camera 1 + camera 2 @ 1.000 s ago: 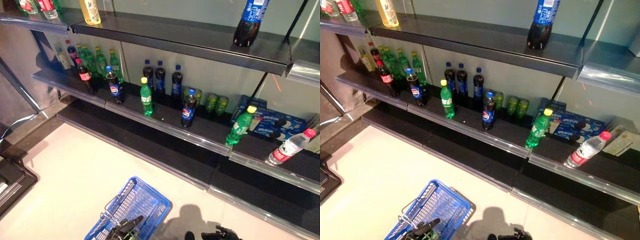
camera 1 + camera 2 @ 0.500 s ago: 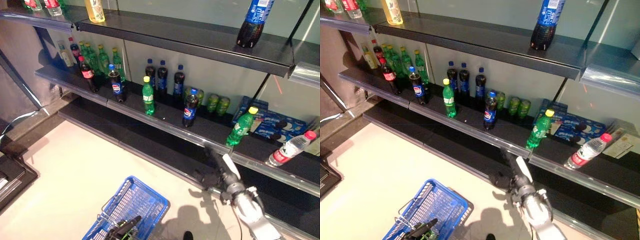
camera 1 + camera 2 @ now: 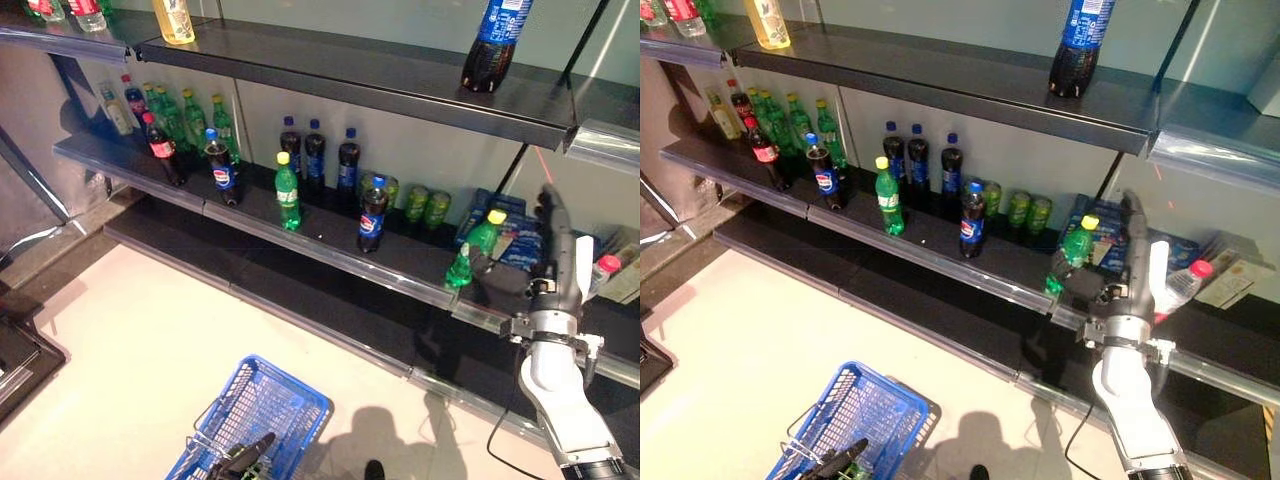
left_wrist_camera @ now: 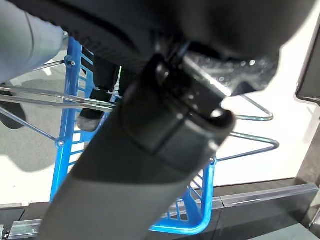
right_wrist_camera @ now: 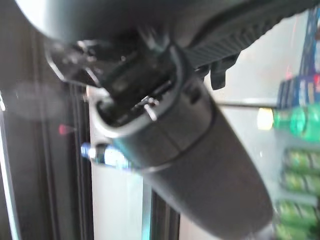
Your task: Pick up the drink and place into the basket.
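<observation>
A green drink bottle with a yellow cap [image 3: 478, 248] leans on the middle shelf [image 3: 330, 245]. My right hand [image 3: 552, 262] is raised just to its right, fingers straight up and open, the dark thumb [image 3: 583, 266] out to the left, holding nothing. It shows no contact with the bottle. The right wrist view shows the same bottle [image 5: 296, 120] past the hand. The blue wire basket [image 3: 292, 398] hangs low at the front. My left hand [image 3: 240, 461] is over it, fingers curled round its wire handle [image 4: 250, 117].
Cola bottles [image 3: 372, 215], another green bottle [image 3: 287, 192], green cans [image 3: 425, 206] and blue biscuit packs [image 3: 522, 246] share the middle shelf. A red-capped water bottle [image 3: 604, 268] lies behind my right hand. A large cola bottle [image 3: 493, 45] stands on the upper shelf.
My right arm has risen from the bottom of the view up to the shelf and now stands next to the yellow-capped green bottle. The left hand stays at the basket.
</observation>
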You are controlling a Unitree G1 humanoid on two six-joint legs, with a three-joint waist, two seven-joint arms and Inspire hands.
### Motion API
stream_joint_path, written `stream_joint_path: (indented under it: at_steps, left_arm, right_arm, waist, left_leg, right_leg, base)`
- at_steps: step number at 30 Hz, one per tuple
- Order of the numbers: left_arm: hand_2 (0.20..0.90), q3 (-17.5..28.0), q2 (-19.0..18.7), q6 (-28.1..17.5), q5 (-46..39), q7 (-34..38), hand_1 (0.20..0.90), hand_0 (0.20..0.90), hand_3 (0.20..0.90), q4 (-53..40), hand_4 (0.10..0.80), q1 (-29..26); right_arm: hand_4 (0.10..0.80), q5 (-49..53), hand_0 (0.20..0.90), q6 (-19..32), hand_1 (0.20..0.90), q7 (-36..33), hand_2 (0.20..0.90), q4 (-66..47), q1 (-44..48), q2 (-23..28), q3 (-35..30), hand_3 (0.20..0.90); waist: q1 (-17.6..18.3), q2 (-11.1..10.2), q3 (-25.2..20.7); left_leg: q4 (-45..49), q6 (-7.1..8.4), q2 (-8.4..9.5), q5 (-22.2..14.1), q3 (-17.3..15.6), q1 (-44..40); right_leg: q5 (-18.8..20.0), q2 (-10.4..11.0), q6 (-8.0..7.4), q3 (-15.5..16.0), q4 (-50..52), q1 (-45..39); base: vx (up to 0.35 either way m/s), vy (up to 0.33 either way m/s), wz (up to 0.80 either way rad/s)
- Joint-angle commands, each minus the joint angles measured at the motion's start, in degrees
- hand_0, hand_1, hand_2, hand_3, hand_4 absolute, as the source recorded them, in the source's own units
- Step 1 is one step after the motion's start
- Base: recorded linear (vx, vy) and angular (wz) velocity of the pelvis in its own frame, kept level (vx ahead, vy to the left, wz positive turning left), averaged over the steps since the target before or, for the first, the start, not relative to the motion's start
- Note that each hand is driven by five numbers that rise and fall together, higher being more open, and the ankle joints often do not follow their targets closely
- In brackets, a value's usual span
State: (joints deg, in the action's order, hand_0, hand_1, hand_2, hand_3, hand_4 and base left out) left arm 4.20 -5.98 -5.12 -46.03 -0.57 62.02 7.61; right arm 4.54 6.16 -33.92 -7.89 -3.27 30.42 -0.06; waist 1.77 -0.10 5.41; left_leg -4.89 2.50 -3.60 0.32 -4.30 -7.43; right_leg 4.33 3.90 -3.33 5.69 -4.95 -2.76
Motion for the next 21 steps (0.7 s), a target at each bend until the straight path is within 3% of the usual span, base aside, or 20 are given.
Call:
stream_joint_path:
  at_steps: [1,10,16,21]
  left_arm:
    - [0.300,-1.6,-2.8,-1.9,3.5,-1.3,0.300,0.300,0.200,0.7,0.100,0.2]
    - [0.300,-5.3,-3.2,-1.7,0.5,-0.8,0.300,0.300,0.200,-2.8,0.100,-0.3]
    - [0.300,-10.9,-4.9,-3.8,-5.8,0.3,0.300,0.300,0.200,-6.1,0.100,-7.7]
    - [0.300,-13.6,-5.7,-5.6,-9.6,0.3,0.300,0.300,0.200,-8.7,0.100,-11.4]
  right_arm:
    - [0.800,-0.4,0.900,4.8,0.900,-4.7,0.900,-5.1,3.4,0.2,-4.8,0.900]
    - [0.800,1.8,0.900,6.1,0.900,-9.9,0.900,0.6,5.7,-1.2,0.3,0.900]
    - [0.800,1.7,0.900,8.1,0.900,-18.6,0.900,6.2,21.7,-2.5,4.0,0.900]
    - [0.800,4.6,0.900,7.6,0.900,-22.2,0.900,9.6,33.2,-0.3,4.4,0.900]
  waist:
    - [-1.4,-1.2,-0.1]
    - [-1.9,-0.1,4.8]
    - [-2.1,0.8,15.1]
    - [-2.3,1.9,20.1]
  left_leg:
    - [4.0,-0.19,-1.30,-2.5,-0.2,1.7]
    - [14.7,-0.44,0.19,-4.3,1.0,8.2]
    - [23.0,-0.95,1.79,-3.8,3.2,20.4]
    - [26.7,-1.23,2.64,-3.1,3.4,27.8]
  right_leg:
    - [-4.2,3.1,-1.96,1.0,6.3,-0.4]
    - [-7.3,3.4,-0.01,2.3,14.9,4.1]
    - [-7.6,3.7,1.78,1.6,22.1,14.8]
    - [-7.4,3.8,2.63,1.1,26.0,21.9]
  base:
    - [0.018,0.035,0.00]
    - [-0.011,0.015,0.02]
    - [-0.303,-0.003,-0.03]
    - [-0.197,0.033,-0.01]
